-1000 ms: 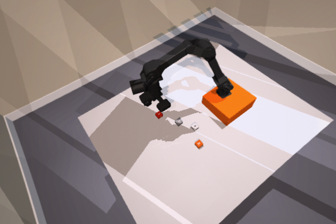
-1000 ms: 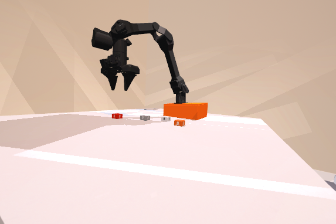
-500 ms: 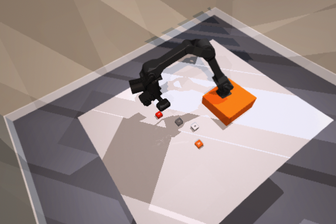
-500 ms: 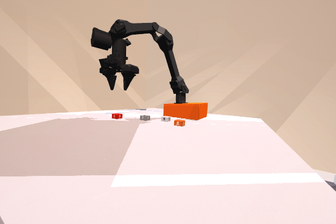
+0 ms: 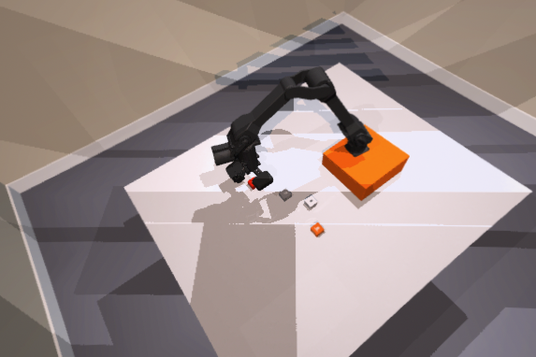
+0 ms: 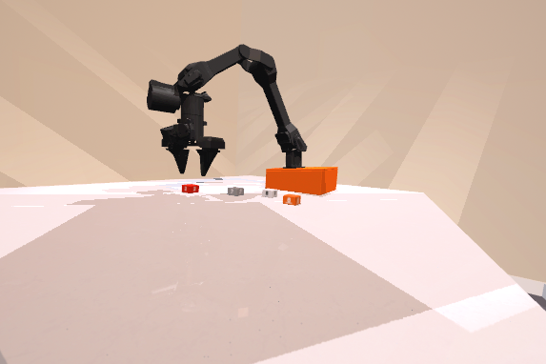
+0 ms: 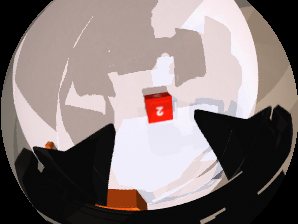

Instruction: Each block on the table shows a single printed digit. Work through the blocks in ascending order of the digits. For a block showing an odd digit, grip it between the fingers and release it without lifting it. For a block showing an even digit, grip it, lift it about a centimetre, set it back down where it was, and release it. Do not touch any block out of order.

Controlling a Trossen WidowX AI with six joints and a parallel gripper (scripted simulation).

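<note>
A red block (image 5: pixel 250 182) (image 6: pixel 190 189) (image 7: pixel 159 108) lies on the table, partly behind a finger in the top view; the wrist view shows a printed 2 on it. My gripper (image 6: pixel 192 174) (image 7: pixel 154 120) is open and empty above the red block, fingertips clear of it. A grey block (image 5: pixel 285 194) (image 6: pixel 235 191), a white block (image 5: pixel 311 202) (image 6: pixel 270 193) and an orange block (image 5: pixel 317 229) (image 6: pixel 292 199) lie in a loose row to the right; their digits are too small to read. The orange block (image 7: pixel 50 145) shows partly behind a finger in the wrist view.
The arm stands on a large orange base box (image 5: pixel 383 156) (image 6: pixel 293 181) (image 7: pixel 125 199), beyond the white block. The white table (image 5: pixel 380 271) (image 6: pixel 363 229) has edges on all sides, and shadows of the arm fall across it around the blocks.
</note>
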